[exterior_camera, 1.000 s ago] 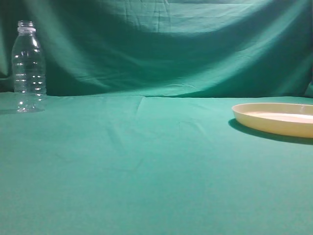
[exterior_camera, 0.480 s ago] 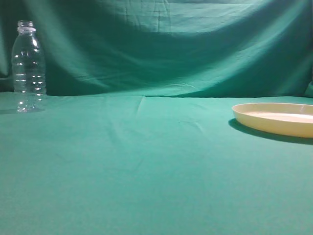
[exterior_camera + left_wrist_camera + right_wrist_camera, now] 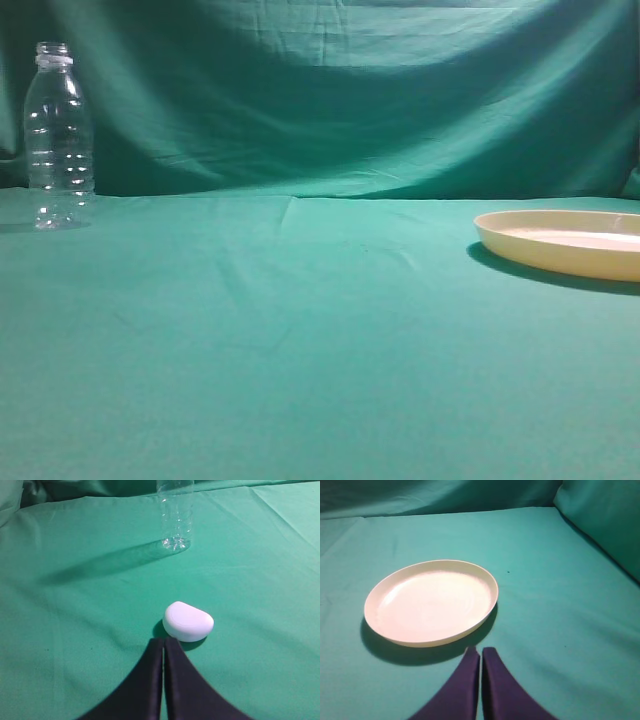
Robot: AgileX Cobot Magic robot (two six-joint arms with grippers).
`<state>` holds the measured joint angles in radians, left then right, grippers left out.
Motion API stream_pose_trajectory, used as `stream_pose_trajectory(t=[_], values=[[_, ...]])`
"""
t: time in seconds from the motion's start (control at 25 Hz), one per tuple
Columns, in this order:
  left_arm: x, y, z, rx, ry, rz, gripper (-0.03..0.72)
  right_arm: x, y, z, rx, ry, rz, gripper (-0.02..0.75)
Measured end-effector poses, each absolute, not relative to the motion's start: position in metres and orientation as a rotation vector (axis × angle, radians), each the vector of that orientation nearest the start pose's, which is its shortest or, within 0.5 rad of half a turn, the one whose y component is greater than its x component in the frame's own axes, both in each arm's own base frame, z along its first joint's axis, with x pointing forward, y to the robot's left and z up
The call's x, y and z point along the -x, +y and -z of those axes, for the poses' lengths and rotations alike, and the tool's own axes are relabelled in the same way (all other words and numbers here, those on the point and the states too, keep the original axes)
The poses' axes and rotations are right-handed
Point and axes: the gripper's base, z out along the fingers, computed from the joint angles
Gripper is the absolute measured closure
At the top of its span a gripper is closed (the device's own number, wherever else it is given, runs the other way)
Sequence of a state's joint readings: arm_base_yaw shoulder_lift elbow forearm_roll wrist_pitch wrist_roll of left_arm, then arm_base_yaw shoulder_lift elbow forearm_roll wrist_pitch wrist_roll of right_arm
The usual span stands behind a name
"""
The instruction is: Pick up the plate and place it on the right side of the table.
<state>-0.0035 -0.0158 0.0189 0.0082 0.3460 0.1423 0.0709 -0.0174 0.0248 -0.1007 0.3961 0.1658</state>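
Note:
The cream-yellow plate (image 3: 565, 243) lies flat on the teal table (image 3: 320, 350) at the right edge of the exterior view. In the right wrist view the plate (image 3: 431, 600) lies just ahead and left of my right gripper (image 3: 480, 651), which is shut and empty, its tips a little short of the plate's near rim. My left gripper (image 3: 164, 641) is shut and empty, above the cloth just behind a white cap-like object (image 3: 188, 621). Neither gripper shows in the exterior view.
A clear empty plastic bottle (image 3: 58, 137) stands upright at the far left; its lower part also shows in the left wrist view (image 3: 175, 515). The darker draped backdrop cloth (image 3: 330, 90) hangs behind the table. A raised fold of cloth (image 3: 605, 520) lies at right.

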Motion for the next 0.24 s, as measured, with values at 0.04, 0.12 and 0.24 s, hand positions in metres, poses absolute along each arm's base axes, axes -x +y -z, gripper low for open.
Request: stream_pose_trajectory(t=[0.04, 0.12, 0.24], values=[[-0.0529, 0.0001, -0.1765, -0.139, 1.829, -0.106, 0.688, -0.0518, 0.0001, -0.1705, -0.028, 1.883, -0.062, 0.738], [-0.0529, 0.0001, -0.1765, -0.139, 1.829, -0.106, 0.688, -0.0518, 0.0001, -0.1705, -0.028, 1.883, -0.062, 0.738], [-0.0529, 0.0001, -0.1765, -0.139, 1.829, -0.106, 0.688, -0.0518, 0.0002, -0.1707, -0.028, 1.882, -0.062, 0.738]])
